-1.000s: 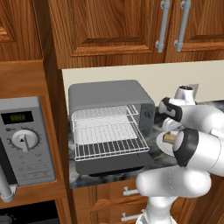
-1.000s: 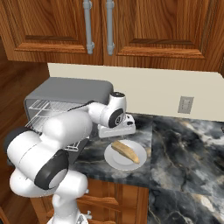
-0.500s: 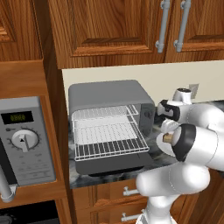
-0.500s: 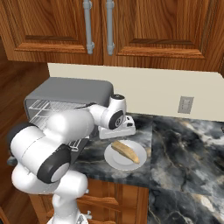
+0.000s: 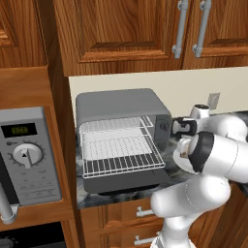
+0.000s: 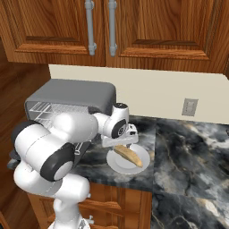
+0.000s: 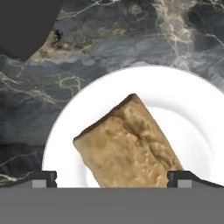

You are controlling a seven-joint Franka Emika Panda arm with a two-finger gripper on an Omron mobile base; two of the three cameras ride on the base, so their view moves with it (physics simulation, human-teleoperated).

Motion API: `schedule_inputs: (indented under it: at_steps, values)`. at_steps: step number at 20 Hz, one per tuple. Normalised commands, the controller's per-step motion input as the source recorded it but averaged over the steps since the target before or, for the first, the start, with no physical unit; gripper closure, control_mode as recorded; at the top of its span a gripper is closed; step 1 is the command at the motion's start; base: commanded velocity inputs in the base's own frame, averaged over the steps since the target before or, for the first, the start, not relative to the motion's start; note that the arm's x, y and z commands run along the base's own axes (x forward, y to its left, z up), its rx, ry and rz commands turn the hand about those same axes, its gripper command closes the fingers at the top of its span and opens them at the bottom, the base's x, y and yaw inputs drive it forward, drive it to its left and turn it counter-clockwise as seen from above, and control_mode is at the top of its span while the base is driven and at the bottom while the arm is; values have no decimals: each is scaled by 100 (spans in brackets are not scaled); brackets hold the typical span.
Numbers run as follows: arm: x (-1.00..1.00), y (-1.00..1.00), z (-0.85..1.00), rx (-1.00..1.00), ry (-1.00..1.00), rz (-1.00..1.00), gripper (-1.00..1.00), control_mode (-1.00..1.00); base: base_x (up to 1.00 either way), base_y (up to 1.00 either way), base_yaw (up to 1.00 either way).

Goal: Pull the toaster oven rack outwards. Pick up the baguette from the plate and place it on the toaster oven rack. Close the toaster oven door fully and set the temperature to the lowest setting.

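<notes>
The tan baguette [image 7: 131,144] lies on the round white plate [image 7: 192,100] on the dark marble counter, right of the toaster oven [image 5: 121,109]. My gripper [image 7: 113,178] hangs open just above it, one fingertip on each side of the loaf and nothing held. From the right base view the gripper [image 6: 123,141] sits over the far end of the baguette [image 6: 130,155] on the plate [image 6: 117,163]. The toaster oven door [image 5: 127,182] is folded down and open. The wire toaster oven rack [image 5: 118,150] is drawn out over it.
A silver microwave [image 5: 28,156] with a dial stands in the cabinet to the left. Wooden cabinets [image 6: 112,27] hang overhead. A wall outlet [image 6: 189,107] sits behind the counter, and marble counter [image 6: 192,156] stretches to the right of the plate.
The hand has dropped a little closer to the baguette and the elbow has shifted. The jaws have stayed open. Oven, rack and plate have not moved.
</notes>
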Motion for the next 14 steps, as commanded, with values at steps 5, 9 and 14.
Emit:
schedule_inputs:
  at_steps: [5, 9, 14]
  values:
    - [0, -12, -23, 0, 0, 0, -100, -100, 0, 0, 0]
    - [0, -27, -29, 0, 1, 7, -100, -100, 0, 0, 0]
    - [0, -2, -28, 0, 0, 12, -100, -100, 0, 0, 0]
